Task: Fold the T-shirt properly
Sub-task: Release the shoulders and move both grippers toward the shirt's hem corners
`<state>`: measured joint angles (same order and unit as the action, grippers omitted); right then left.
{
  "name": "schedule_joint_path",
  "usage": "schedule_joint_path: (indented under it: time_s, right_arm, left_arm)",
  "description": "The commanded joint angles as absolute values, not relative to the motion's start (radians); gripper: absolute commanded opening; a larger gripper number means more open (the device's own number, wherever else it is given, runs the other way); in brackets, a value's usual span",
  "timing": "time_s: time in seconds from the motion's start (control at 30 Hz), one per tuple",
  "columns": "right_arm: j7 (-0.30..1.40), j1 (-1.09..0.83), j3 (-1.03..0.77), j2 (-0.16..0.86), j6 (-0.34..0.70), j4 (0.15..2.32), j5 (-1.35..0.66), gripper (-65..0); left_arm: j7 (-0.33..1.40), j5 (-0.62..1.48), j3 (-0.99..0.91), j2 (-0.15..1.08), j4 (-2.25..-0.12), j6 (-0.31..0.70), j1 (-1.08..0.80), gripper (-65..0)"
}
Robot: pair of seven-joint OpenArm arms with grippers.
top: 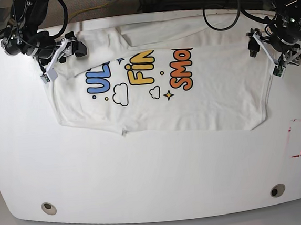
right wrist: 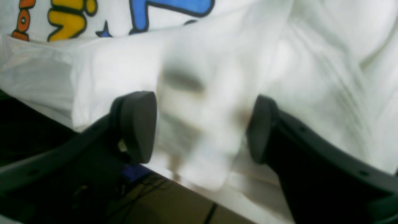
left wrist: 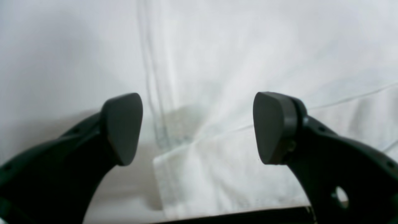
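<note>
1 T-shirt (top: 211, 86)

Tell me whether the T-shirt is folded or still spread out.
Partly folded. The T-shirt lies flat on the table, print up, with its top edge turned over the tops of the letters; the body remains spread wide.

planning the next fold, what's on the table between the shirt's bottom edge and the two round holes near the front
Nothing: in the base view the table is bare white from the T-shirt edge to both holes.
</note>
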<state>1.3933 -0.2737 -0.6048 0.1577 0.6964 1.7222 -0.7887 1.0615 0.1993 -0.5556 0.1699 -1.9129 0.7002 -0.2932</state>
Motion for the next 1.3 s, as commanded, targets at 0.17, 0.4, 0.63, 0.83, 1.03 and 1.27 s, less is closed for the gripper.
schedule_joint_path:
  time_s: [0.17,0.4,0.63,0.83,1.03,1.27]
  right_arm:
    - [1.385,-0.292,-0.610,0.170,0.698,1.799,-0.806,-46.6]
    - [1.382,-0.265,-0.553,0.174,0.698,1.799,-0.806,-65.0]
    - [1.380,-0.234,-0.549,0.177,0.698,1.804,-0.915,-65.0]
    - [1.380,-0.173,-0.545,0.203,0.698,1.794,-0.915,-65.0]
    - [1.380,-0.139,-0.541,0.231,0.698,1.778,-0.889,-65.0]
    - [1.377,-0.105,-0.541,0.269,0.698,1.676,-0.808,-65.0]
  left_arm:
    - [1.052,0.194,-0.564,0.185,-1.926,0.698,-0.286,-13.2]
    - [1.052,0.194,-0.564,0.186,-1.925,0.698,-0.282,-13.2]
    - [1.052,0.194,-0.562,0.191,-1.925,0.698,-0.282,-13.2]
    - [1.052,0.194,-0.562,0.193,-1.925,0.698,-0.288,-13.2]
    - [1.052,0.194,-0.562,0.194,-1.925,0.698,-0.300,-13.2]
    - [1.052,0.194,-0.562,0.194,-1.925,0.698,-0.302,-13.2]
